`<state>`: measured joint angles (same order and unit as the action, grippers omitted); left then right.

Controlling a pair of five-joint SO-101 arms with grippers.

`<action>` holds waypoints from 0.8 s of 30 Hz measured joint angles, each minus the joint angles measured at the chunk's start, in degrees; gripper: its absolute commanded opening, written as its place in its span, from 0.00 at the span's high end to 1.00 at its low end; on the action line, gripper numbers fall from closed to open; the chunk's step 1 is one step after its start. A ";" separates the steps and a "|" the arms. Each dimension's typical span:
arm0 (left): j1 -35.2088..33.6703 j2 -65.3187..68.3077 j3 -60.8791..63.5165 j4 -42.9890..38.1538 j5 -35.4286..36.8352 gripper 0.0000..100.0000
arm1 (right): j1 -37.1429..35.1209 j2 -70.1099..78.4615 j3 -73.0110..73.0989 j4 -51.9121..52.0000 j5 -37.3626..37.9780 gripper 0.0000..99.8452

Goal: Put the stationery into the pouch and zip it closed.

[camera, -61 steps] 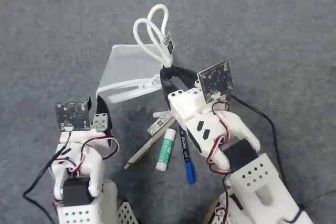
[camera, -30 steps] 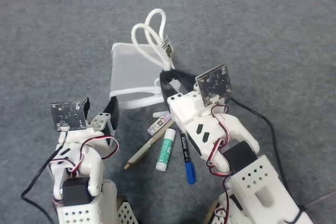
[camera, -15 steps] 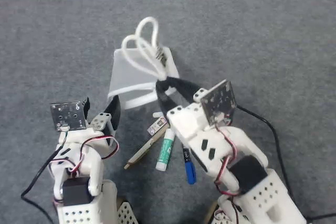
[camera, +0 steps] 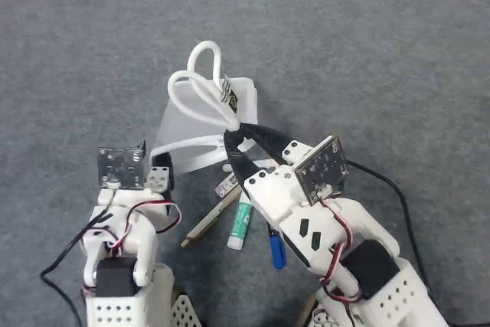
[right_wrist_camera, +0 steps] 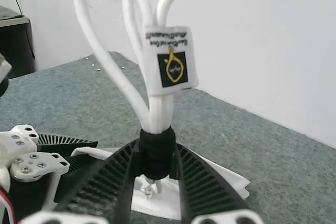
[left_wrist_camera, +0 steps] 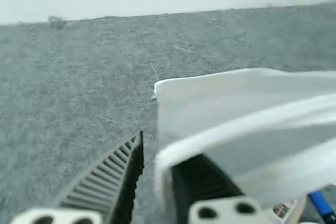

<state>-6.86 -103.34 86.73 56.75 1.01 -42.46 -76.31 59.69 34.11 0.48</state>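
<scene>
High view: right claw (camera: 233,138) is clamped on the translucent white pouch's (camera: 181,116) white looped cord (right_wrist_camera: 157,106), loops pointing away from it. Left claw (camera: 161,166) sits apart at the zip edge, which runs claw to claw.

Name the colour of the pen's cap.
The pen's cap is blue, clearest in the high view.

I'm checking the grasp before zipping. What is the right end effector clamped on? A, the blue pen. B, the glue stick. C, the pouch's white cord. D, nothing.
C: the right wrist view shows the right end effector closed on the black-wrapped base of the cord, while the glue stick and pen lie free.
</scene>
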 measured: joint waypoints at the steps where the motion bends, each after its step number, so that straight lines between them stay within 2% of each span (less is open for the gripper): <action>1: 0.35 0.00 0.00 0.00 -0.35 0.99 | 0.00 0.00 0.00 0.00 0.00 0.99; 13: 0.70 0.00 -1.32 4.13 -1.41 0.99 | -0.09 0.00 0.00 0.00 0.00 0.99; 17: 0.70 0.00 -1.76 4.22 -1.67 0.99 | -0.09 0.00 0.00 0.00 2.20 0.99; 24: 0.70 0.00 -2.90 4.22 -1.67 0.99 | 0.00 9.41 -0.44 0.00 2.81 0.89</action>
<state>-6.15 -103.34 83.82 60.97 -0.66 -42.46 -66.90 59.25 34.11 3.30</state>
